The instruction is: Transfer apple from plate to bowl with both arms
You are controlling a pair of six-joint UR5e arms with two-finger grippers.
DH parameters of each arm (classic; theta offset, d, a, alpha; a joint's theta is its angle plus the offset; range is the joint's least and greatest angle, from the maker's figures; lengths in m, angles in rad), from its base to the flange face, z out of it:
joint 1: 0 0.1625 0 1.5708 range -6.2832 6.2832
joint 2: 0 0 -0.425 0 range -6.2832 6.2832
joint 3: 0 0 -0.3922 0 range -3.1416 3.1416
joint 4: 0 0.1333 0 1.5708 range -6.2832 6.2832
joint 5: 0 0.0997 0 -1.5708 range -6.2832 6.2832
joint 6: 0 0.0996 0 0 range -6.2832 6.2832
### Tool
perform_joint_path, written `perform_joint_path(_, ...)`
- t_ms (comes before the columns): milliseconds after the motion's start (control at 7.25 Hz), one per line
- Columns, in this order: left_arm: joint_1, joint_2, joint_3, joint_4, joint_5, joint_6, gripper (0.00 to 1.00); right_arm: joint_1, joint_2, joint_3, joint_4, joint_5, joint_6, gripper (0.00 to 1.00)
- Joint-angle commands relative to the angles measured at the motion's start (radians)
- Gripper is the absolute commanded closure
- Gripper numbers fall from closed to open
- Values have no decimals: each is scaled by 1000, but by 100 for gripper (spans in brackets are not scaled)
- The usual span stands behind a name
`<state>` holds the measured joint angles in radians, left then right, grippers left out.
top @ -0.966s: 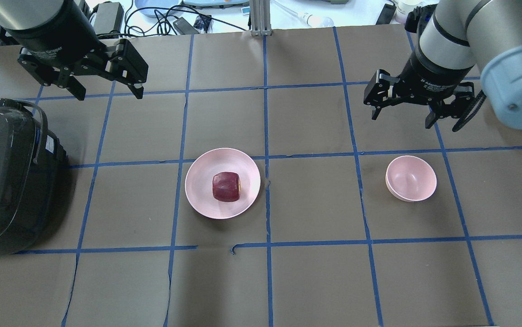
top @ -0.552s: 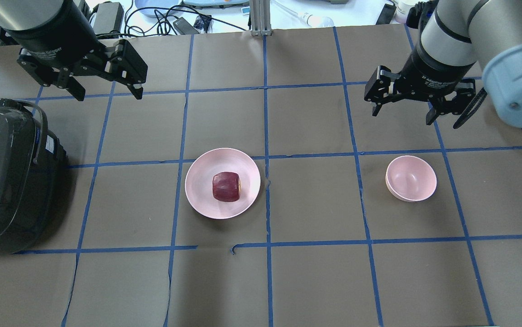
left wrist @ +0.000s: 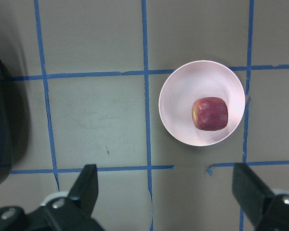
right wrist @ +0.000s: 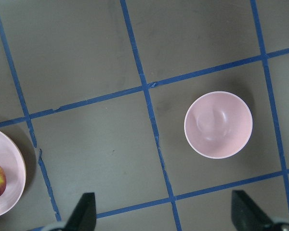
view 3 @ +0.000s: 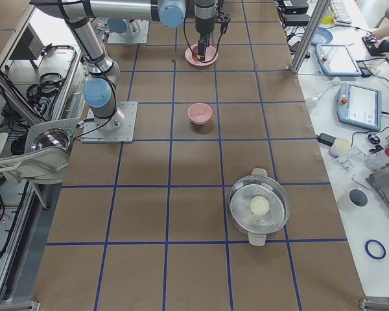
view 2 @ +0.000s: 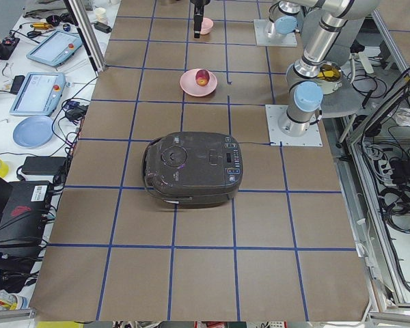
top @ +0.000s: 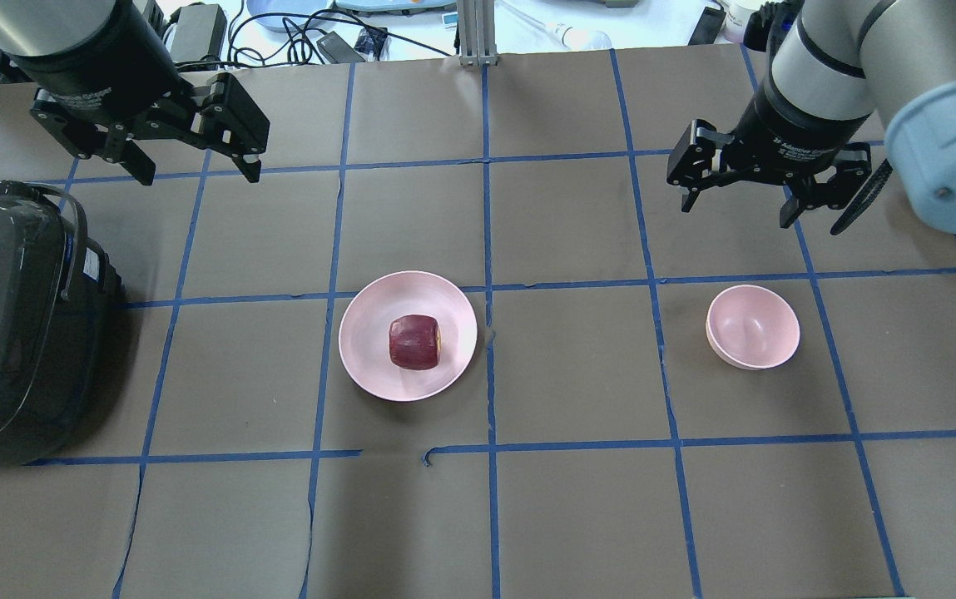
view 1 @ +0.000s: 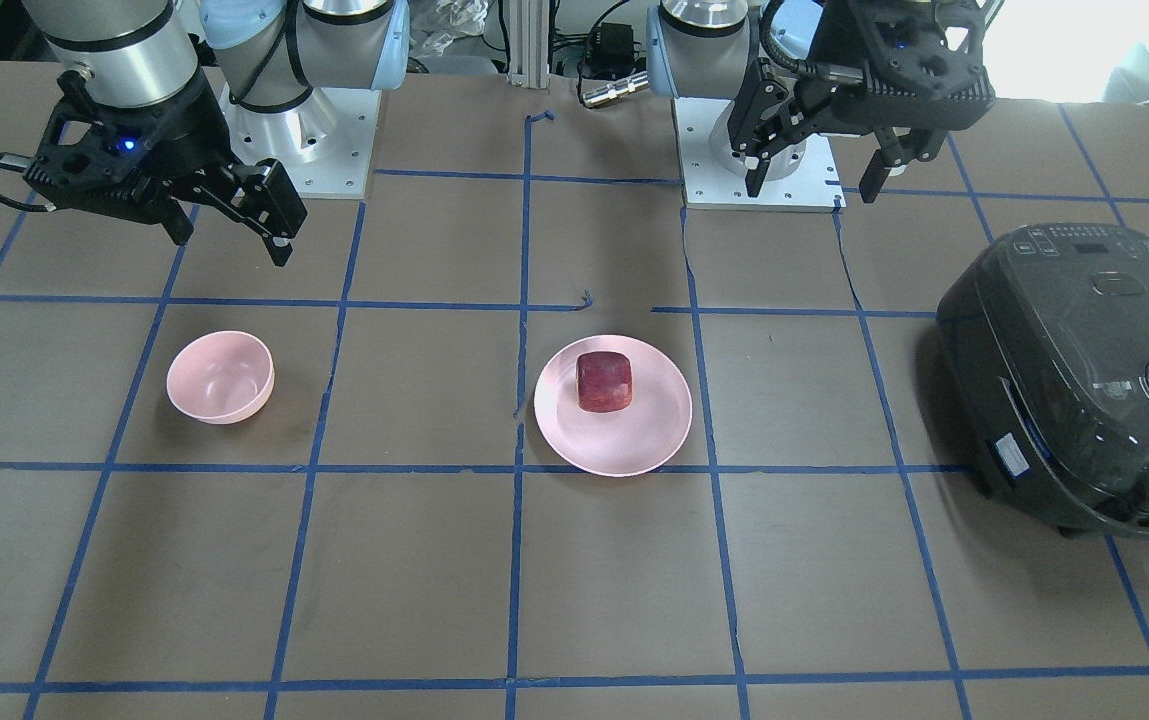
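The dark red apple lies on the flat pink plate near the table's middle; it also shows in the front view and the left wrist view. The deep pink bowl stands empty to the right, and shows in the right wrist view. My left gripper is open and empty, high above the table, at the far left of the plate. My right gripper is open and empty, high above the table, just beyond the bowl.
A black rice cooker sits at the table's left edge, left of the plate. A steel pot with a white ball in it stands further along the table on the right side. Cables and devices lie past the far edge.
My right gripper has not moved. The left gripper, apple, plate and bowl have not moved.
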<state>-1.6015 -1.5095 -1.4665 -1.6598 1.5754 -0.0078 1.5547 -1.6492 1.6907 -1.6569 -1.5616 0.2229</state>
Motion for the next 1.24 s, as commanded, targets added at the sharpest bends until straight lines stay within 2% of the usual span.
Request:
perform_joint_path(0,0,0,0,0,0,0,0,1,0,1,8,2,-4,0)
perform_joint_path(1103,5,-12,-2,2,0,5,0,-5,9,12,22,3,-7,0)
